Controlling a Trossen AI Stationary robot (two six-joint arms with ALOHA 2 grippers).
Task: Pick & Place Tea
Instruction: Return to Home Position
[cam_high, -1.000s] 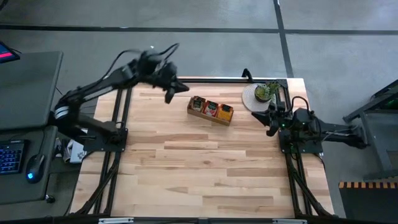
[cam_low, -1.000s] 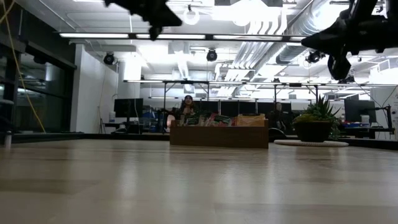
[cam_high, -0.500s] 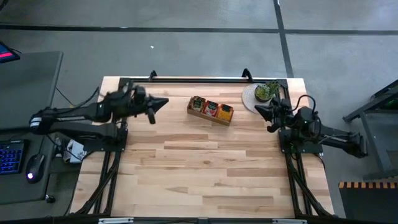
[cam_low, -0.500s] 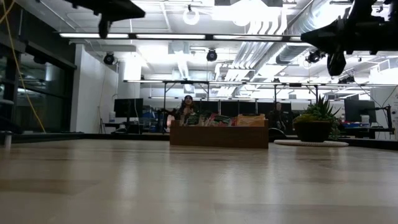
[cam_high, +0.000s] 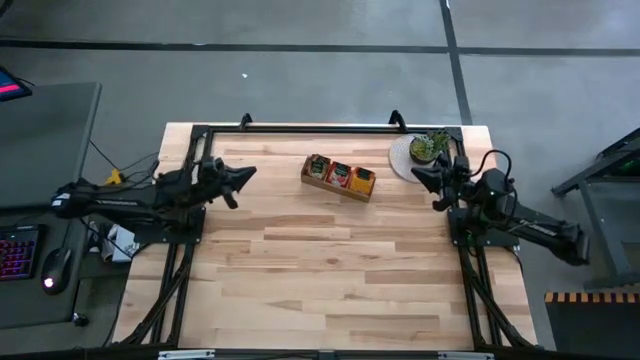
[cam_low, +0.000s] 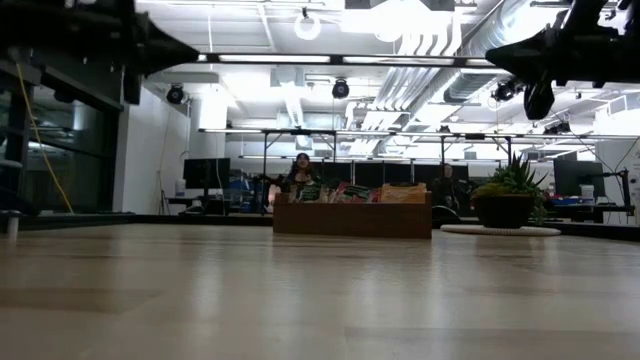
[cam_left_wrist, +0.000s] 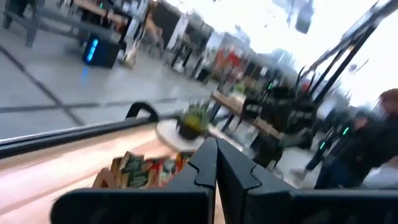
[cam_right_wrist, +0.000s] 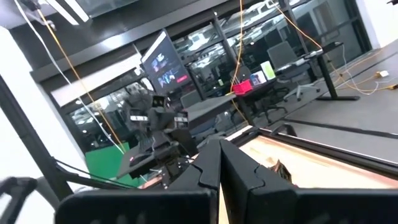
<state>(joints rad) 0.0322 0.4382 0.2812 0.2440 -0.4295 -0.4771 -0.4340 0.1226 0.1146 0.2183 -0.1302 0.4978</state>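
the tea (cam_high: 341, 176) is packed into the long wooden tray (cam_high: 330, 188), which lies near the far edge of the table (cam_high: 330, 280), a little right of its middle. seen from above, grey-green sachets fill the tray's left end and red-orange ones fill the rest. from table height their tops stick up just above the tray's brown wall (cam_low: 352, 220).

just right of the tray, a small potted plant (cam_high: 428, 147) stands on a pale round mat (cam_high: 403, 160). the right gripper (cam_high: 416, 172) hangs beside that mat, its fingers pressed together on nothing (cam_right_wrist: 219, 149). well to the tray's left, the left gripper (cam_high: 250, 173) points toward it, also pinched closed and empty (cam_left_wrist: 216, 152). behind the tray, across the room, a person (cam_low: 300, 170) sits at a desk.
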